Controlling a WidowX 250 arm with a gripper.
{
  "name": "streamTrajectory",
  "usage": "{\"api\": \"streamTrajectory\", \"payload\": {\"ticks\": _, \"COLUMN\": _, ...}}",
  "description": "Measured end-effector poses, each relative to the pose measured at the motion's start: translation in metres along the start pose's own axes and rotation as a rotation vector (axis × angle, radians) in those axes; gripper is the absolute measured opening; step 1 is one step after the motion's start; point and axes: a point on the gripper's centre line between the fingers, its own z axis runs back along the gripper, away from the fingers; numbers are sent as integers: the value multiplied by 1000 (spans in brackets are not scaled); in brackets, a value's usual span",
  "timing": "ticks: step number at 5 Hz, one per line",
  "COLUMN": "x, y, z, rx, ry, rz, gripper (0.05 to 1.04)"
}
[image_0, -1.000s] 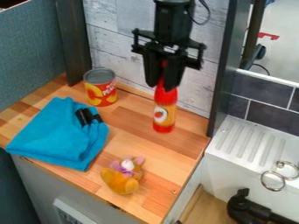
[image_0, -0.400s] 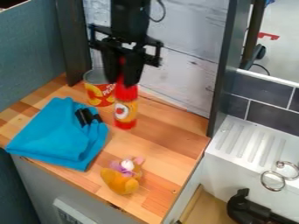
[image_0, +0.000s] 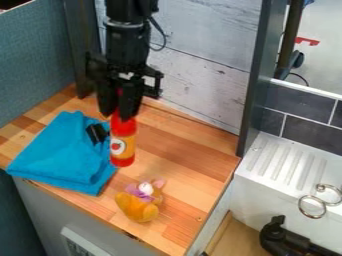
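Black and two-fingered, the end effector (image_0: 119, 111) hangs down over the left part of the view, pinching the red top of a sauce bottle (image_0: 123, 145) between its fingers. The bottle is upright, red at its top and foot, with an orange band and a round tomato-like picture between them. I cannot tell whether its foot touches the wooden table (image_0: 182, 155) or is just above it. A black cable (image_0: 159, 37) loops beside the arm.

Seen from the camera, the bottle overlaps the right edge of a folded blue cloth (image_0: 61, 152), which lies on the left of the table. Beside the bottle, a black clip (image_0: 96, 133) rests on the cloth near its upper right side. Nearer the camera than the bottle, and to the right of the cloth, is a golden-brown plush animal (image_0: 139, 204) with pinkish ears and a purple bow.

Behind the table stands a whitish wood-grain wall panel (image_0: 204, 75) between two dark posts, with a blue-grey partition (image_0: 33, 67) at the left. To the right of the table are dark tiles (image_0: 306, 112) above a white ribbed drainboard (image_0: 279, 162). Metal rings (image_0: 312, 206) are at its right, and a black clamp-like object (image_0: 288, 240) is below them, at the lower right corner.
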Motion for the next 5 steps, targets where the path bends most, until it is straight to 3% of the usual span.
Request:
{"api": "streamTrajectory", "payload": {"ticks": 2, "x": 9, "y": 8, "z": -20, "rx": -84, "ry": -92, "rz": -29, "gripper": 370}}
{"api": "streamTrajectory", "payload": {"ticks": 5, "x": 19, "y": 15, "z": -48, "rx": -108, "ry": -51, "rz": -63, "gripper": 370}}
